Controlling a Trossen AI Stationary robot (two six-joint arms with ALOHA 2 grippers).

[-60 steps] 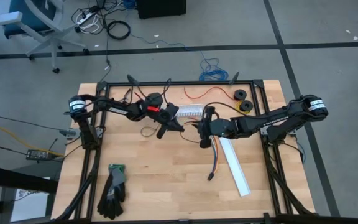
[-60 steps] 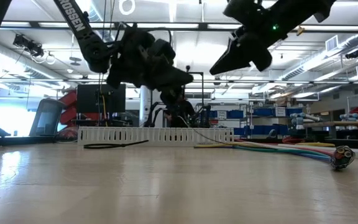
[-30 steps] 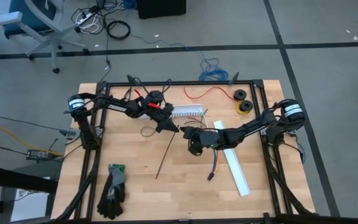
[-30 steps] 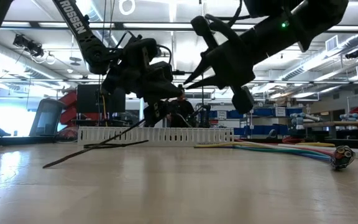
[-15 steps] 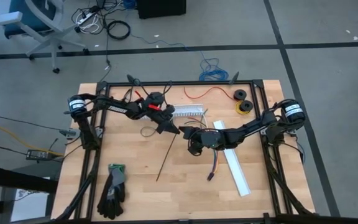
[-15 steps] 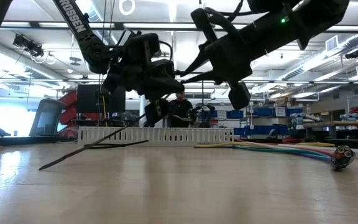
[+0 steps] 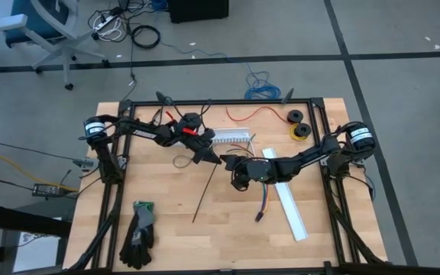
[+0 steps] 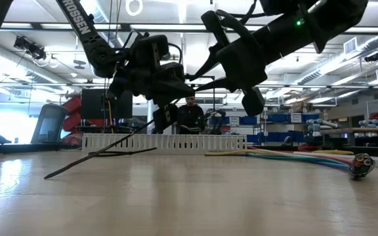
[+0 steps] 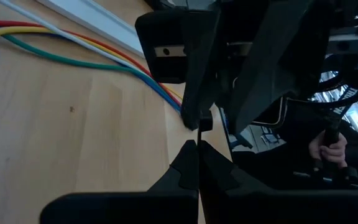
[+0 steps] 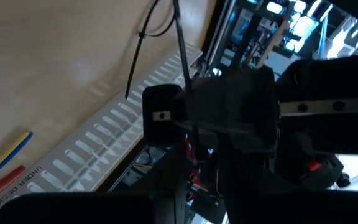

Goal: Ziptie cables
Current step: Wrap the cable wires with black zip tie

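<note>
1. Your left tool is up off the surface, near the middle. It is clamped shut on one end of a black zip tie.
2. The tie's long strap hangs away from that grip at a slant. Its free tip rests on the bare wood, well apart from the cables.
3. Your right tool is nose to nose with the left one, right at the tie's gripped end. I cannot tell whether it is gripping anything.
4. The cables lie flat on the surface, just beside and partly under the right arm. They are a loose fan of coloured wires, not gathered tight.
5. Their long axis runs from the white slotted channel toward the side where the gloves lie. The dark connector is at the end away from the channel.
6. A plain white strip lies alongside them, close but separate.
7. On progress, I judge this early. The tie is in hand, but no strap goes round the bundle and no loop is closed.
8. By my reckoning, you have yet to pass the strap under the wires, feed the tip through the head and pull it snug.
</note>
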